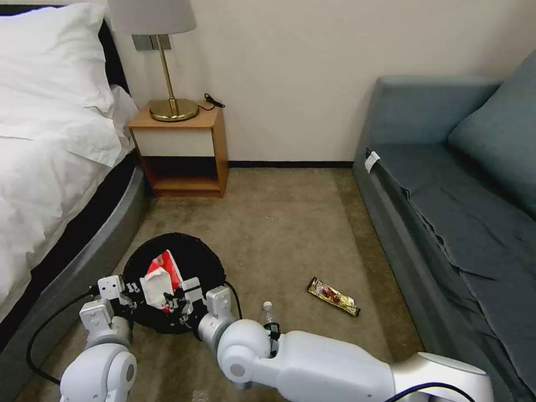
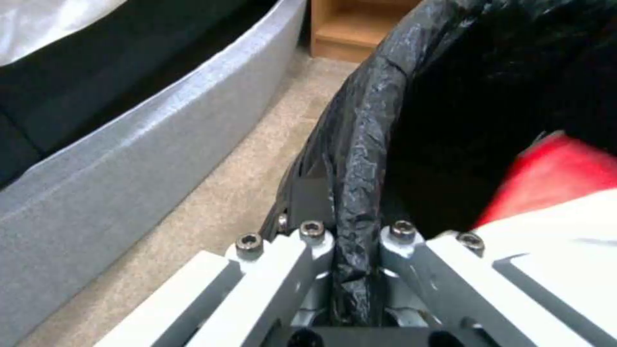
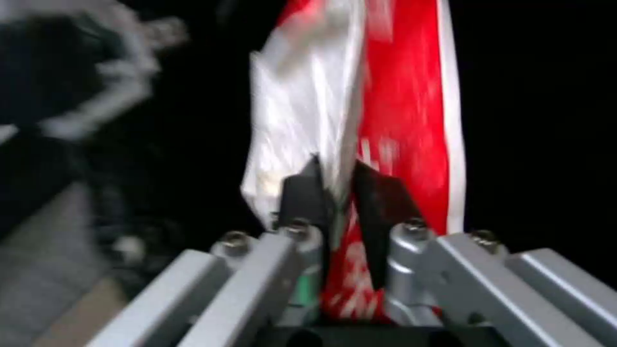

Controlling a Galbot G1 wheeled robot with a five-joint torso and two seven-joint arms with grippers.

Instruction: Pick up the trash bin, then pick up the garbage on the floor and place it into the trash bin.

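The trash bin [image 1: 192,254], round and lined with a black bag, is beside the bed. My left gripper [image 1: 133,291] is shut on its left rim; the left wrist view shows the black bag's edge [image 2: 360,144] pinched between the fingers [image 2: 302,193]. My right gripper [image 1: 174,304] is opening to release a red-and-white packet [image 1: 162,272], upright over the bin's mouth, with black liner behind the packet [image 3: 398,96] in the right wrist view. Other garbage lies on the carpet. A small clear bottle [image 1: 268,314] stands partly behind my right arm. A long dark snack wrapper [image 1: 333,296] lies further right.
The bed [image 1: 50,167] with its grey frame runs along the left, close to the bin. A wooden nightstand [image 1: 181,151] with a brass lamp stands against the back wall. A blue-grey sofa [image 1: 458,212] fills the right side. Open carpet lies between them.
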